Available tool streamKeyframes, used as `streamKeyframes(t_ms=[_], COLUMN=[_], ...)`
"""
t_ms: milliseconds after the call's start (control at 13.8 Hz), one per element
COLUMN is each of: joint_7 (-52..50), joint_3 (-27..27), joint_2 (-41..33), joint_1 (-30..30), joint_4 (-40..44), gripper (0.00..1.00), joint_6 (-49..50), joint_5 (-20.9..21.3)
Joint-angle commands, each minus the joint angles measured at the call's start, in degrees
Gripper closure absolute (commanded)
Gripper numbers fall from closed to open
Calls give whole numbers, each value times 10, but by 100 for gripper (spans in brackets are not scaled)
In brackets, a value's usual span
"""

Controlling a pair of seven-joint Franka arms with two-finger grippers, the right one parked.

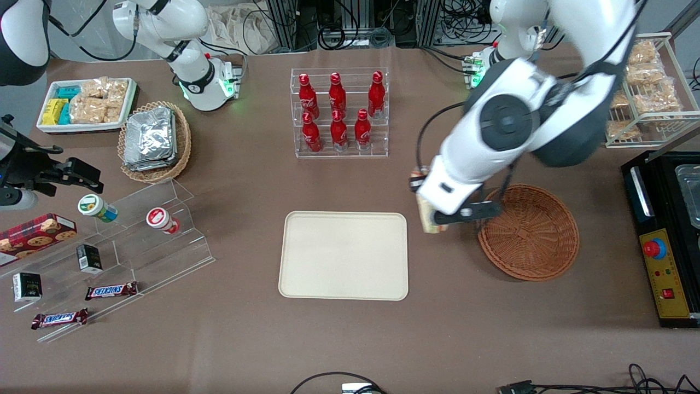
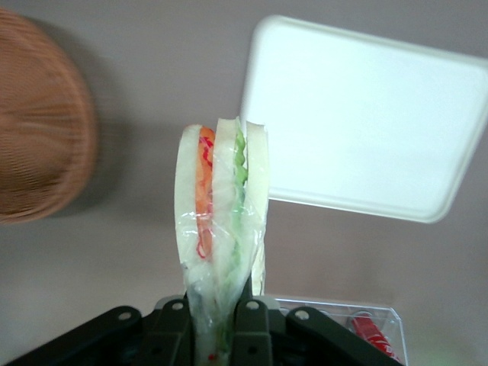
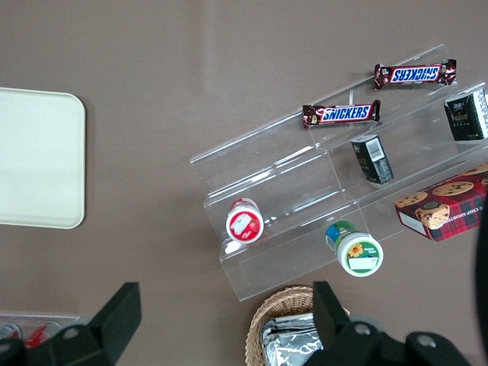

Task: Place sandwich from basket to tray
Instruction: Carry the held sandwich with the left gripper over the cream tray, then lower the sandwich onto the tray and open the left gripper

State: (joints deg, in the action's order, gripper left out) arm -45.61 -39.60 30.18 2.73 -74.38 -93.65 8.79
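The end effector (image 1: 437,220) hangs above the bare table (image 1: 350,339) in the gap between the basket (image 1: 529,232) and the tray (image 1: 343,255), its fingers (image 2: 252,332) closed tight on the narrow end of the sandwich (image 2: 221,221). In the front view the arm's white housing covers most of the sandwich, leaving only a tan sliver at the tray-side edge. The wrist view shows it plainly: wrapped wedge standing out from the fingers, orange and green layers between white bread. The basket is cut off at the edge of that view. The tray's whole surface lies open, with brown cloth all round its rim.
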Motion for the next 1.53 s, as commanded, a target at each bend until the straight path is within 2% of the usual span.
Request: streamKeyframes(t_ms=[0, 291, 582, 873, 945, 1018, 1091, 1164, 1309, 1455], joint_7=[4, -6, -3, 25, 26, 29, 29, 27, 26, 25], joint_3=[0, 1, 18, 40, 53, 56, 56, 57, 60, 60], joint_2=[79, 160, 208, 253, 261, 262, 262, 262, 249, 215], joint_1=[49, 79, 80, 90, 93, 93, 94, 96, 105, 104], joint_4=[18, 19, 26, 57, 68, 70, 70, 70, 70, 69], gripper=[100, 100, 100, 100, 97, 78, 28, 0, 0, 0], joint_6=[-35, -71, -135, -178, -179, -180, -180, -179, -168, -112], joint_5=[30, 100, 138, 154, 153, 153, 153, 154, 155, 157])
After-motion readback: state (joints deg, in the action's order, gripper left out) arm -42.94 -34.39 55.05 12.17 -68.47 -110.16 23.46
